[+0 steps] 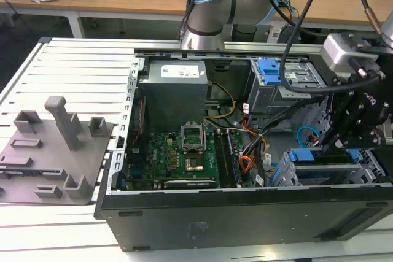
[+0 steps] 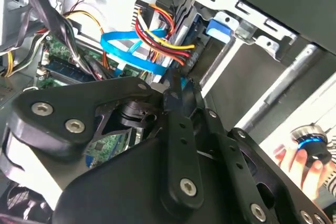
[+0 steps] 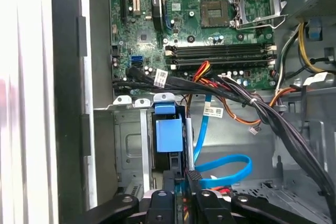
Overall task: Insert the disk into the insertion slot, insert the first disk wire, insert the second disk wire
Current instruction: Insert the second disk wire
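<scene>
The gripper (image 1: 334,145) hangs low at the right of the exterior view, at the open top of the computer case (image 1: 245,213), just above the insertion slot (image 1: 331,173). In the second wrist view the fingers (image 2: 178,90) look pinched together near the second disk wire (image 2: 126,51), whose blue loop also curves at lower centre of the first wrist view. Best done slowly, I'd judge: plug square, red-yellow wire bundle (image 2: 157,38) kept aside. The plug itself is hidden, so whether it's held, I cannot tell. The disk is hard to make out.
</scene>
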Robot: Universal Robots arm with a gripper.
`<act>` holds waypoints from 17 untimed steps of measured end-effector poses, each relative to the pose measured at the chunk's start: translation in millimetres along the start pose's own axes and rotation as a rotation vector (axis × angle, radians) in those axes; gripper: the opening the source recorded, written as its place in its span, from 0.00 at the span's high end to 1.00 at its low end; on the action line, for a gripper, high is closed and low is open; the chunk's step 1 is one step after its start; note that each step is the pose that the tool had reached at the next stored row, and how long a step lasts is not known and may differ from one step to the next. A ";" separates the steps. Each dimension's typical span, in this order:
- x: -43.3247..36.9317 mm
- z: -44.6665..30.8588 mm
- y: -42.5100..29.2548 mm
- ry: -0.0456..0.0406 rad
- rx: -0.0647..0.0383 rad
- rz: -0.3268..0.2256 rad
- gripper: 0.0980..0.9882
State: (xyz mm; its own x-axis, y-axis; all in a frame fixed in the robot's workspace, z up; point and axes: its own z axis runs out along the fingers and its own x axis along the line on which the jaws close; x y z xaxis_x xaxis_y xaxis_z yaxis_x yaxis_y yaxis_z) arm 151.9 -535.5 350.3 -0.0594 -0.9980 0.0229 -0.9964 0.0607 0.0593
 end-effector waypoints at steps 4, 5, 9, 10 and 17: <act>0.4 -18.8 1.4 -0.0001 0.001 0.000 0.99; 0.6 -22.0 2.3 -0.0002 0.002 0.000 0.99; 1.3 -23.4 10.6 -0.0075 0.005 -0.002 0.99; 1.5 -23.2 13.8 -0.0097 0.007 -0.002 0.99; 1.8 -23.0 18.0 -0.0111 0.008 -0.002 0.99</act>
State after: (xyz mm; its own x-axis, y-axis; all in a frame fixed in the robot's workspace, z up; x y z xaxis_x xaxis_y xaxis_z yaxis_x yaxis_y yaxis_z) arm 135.3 -535.8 374.3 -0.0581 -0.9982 0.0117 -0.9970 0.0586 0.0513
